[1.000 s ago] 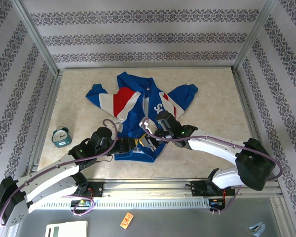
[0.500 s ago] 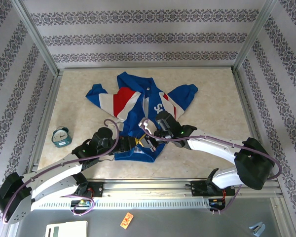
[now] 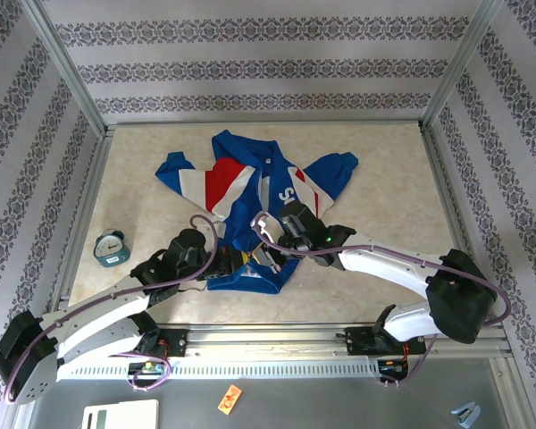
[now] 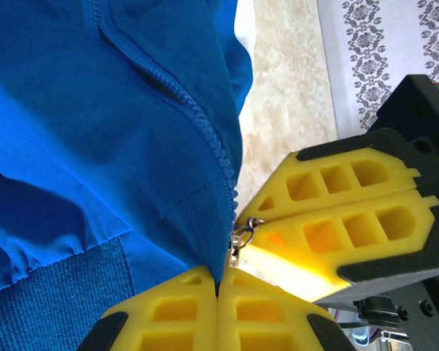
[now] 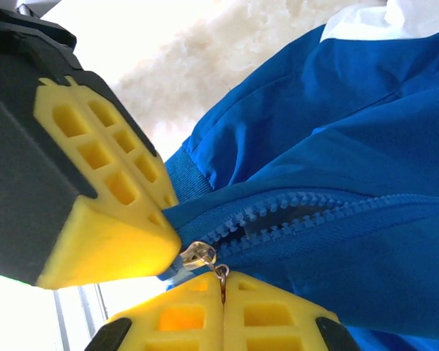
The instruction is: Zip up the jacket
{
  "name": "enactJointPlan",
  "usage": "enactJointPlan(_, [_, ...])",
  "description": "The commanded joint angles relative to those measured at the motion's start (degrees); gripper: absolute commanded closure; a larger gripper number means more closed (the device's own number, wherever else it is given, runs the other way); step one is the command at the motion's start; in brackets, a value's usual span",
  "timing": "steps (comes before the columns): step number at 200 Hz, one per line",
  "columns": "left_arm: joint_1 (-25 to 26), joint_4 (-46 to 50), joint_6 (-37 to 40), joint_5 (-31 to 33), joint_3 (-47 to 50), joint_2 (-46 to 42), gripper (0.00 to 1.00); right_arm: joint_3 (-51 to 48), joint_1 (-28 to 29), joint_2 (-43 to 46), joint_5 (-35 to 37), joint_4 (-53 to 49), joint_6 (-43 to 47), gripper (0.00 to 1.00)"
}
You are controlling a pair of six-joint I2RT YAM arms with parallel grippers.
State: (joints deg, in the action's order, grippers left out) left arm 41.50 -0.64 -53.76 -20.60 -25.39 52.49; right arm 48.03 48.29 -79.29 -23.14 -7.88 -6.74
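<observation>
We find the jacket (image 3: 250,179) lying on the counter (image 3: 384,179) with its zip barely started: our left end effector (image 4: 218,303) pinches the hem (image 4: 58,292), the right end effector (image 5: 223,300) pinches the pull (image 5: 198,254) there, and seemingly the whole upward run remains.

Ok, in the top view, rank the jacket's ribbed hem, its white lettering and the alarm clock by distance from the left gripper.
1. Jacket hem, just on the near side of the left gripper.
2. White lettering, farther back and to the right.
3. Alarm clock, far off to the left.
</observation>
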Motion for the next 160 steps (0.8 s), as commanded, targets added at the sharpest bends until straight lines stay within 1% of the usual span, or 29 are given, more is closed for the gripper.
enactJointPlan(1, [-0.75, 7.64, 3.61, -2.67, -2.93, 0.25, 1.0, 4.02, -0.39, -0.69, 8.03, -2.79, 2.91, 1.0])
enactJointPlan(53, [-0.79, 10.43, 5.05, -4.01, -4.44, -0.02, 1.0, 8.46, -1.01, -2.82, 11.59, -7.23, 5.55, 1.0])
enactJointPlan(102, [-0.73, 14.58, 6.67, -2.82, -5.96, -1.54, 1.0, 9.26, -1.73, -3.4, 12.04, -7.79, 6.13, 1.0])
enactJointPlan(160, [-0.79, 18.81, 7.63, -1.18, -6.9, -3.42, 1.0, 9.58, -4.55, -3.04, 12.06, -8.12, 6.13, 1.0])
